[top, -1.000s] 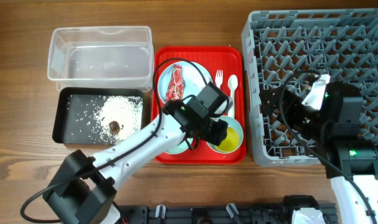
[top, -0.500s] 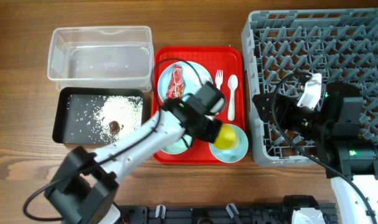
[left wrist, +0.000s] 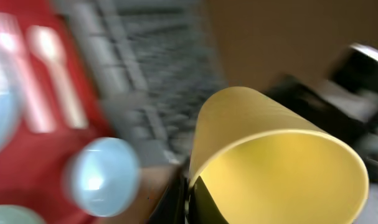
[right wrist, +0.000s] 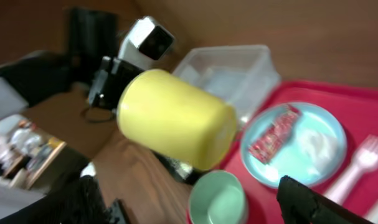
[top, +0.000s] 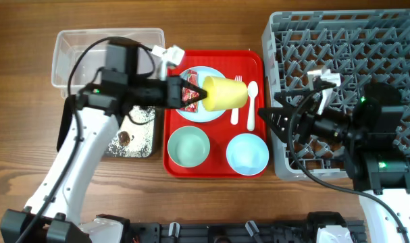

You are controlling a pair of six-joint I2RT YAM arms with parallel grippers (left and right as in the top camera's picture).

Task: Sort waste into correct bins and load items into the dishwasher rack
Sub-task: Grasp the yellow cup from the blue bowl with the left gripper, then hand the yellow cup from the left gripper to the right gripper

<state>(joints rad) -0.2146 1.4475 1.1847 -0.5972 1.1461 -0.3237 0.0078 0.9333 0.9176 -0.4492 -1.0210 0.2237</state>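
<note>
Now L fingers (top: 196, 93) tight on yellow cup (top: 226, 93) over tray (top: 248, 62); R fingers (top: 272, 120) spread by rack (top: 340, 34) edge.

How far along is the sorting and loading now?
Done: rice grains lie in the black tray. In hand: the left hand holds the yellow cup over the red tray; the open right hand is near it. Left: the wrapper sits on the plate, the mint bowl, blue bowl, fork and spoon lie on the red tray, and the rack shows no dishes.

Overhead is evenly lit and sharp, while both wrist views are smeared, backgrounds badly out of focus.
</note>
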